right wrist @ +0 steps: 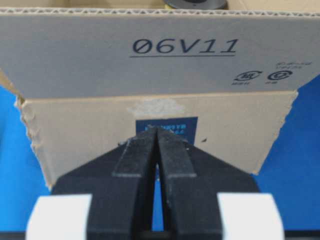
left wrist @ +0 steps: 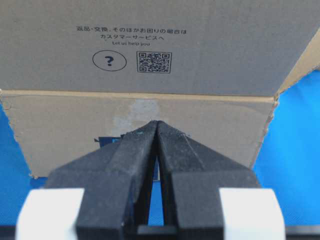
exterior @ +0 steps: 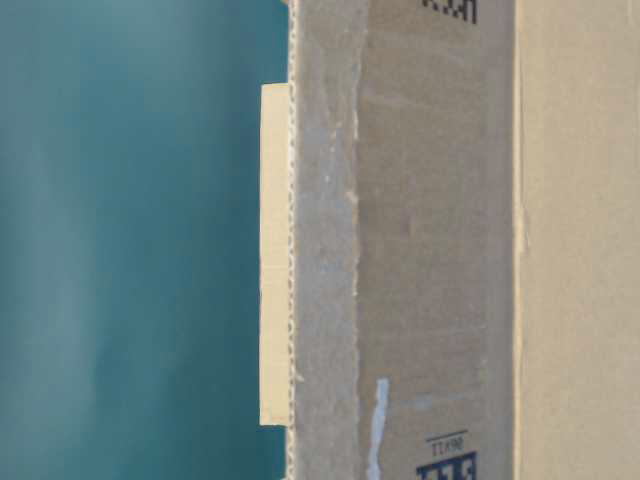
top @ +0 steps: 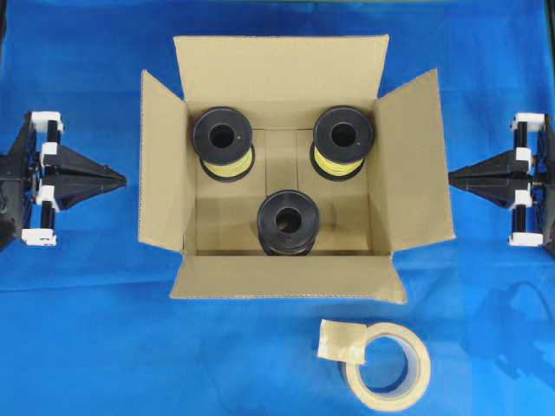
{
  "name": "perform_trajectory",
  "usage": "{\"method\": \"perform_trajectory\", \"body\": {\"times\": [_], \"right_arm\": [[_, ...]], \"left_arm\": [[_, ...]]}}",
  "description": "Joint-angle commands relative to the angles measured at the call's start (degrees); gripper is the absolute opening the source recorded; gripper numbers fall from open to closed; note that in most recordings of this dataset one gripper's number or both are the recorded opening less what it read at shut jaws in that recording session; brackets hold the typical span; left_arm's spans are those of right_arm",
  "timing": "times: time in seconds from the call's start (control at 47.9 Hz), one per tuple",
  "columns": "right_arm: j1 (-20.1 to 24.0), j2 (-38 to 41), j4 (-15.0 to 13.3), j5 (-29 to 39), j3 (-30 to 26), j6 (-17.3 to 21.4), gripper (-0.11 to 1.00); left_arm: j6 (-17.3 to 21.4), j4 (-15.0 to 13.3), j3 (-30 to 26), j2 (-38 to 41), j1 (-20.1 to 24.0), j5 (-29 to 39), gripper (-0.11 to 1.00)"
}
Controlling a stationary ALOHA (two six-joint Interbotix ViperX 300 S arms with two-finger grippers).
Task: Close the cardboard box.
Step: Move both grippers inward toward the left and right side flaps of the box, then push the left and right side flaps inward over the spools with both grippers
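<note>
1. The cardboard box (top: pixel 286 95) sits pretty much dead center on the blue tabletop (top: pixel 87 347), all four flaps splayed outward, so it's wide open.
2. Inside there are three wire spools standing on end: a yellow-wound spool (top: pixel 224 141) at back left, another yellow-wound one (top: pixel 343 140) at back right, and a black spool (top: pixel 289 222) up front in the middle. None of them touch each other.
3. Left tool (top: pixel 124 180) is parked off the box's left side, tips pinched together with nothing in them, pointing at the left flap but not touching it. Its wrist view shows a QR code (left wrist: pixel 153 62) and a question-mark circle printed on that flap.
4. Right tool (top: pixel 450 178) mirrors it on the right, slightly open and holding nothing, just beside the right flap's edge. Its wrist cam reads "06V11" (right wrist: pixel 185 46) on the flap.
5. A roll of beige masking tape (top: pixel 390 362) lies flat on the tabletop in front of the box, toward the right, with a loose end sticking out.
</note>
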Motion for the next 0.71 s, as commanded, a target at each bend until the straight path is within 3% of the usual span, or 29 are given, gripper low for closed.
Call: {"method": "perform_trajectory", "body": {"times": [0.0,0.313,0.689], "right_arm": [[-0.1,1.9,0.2,-0.9,-2.9,0.6,0.00],[-0.1,12.0,-0.7,-0.4,-11.8,0.3,0.00],[-0.1,27.0,-1.2,-0.4,-25.0,-0.3,0.00]], "left_arm": [[-0.4,-0.1,-2.1,1.6,-0.2,-1.1,0.00],[0.4,-0.1,-12.0,14.9,0.1,-3.1,0.00],[0.7,-0.1,-22.1,24.1,0.8,-2.5,0.00]]}}
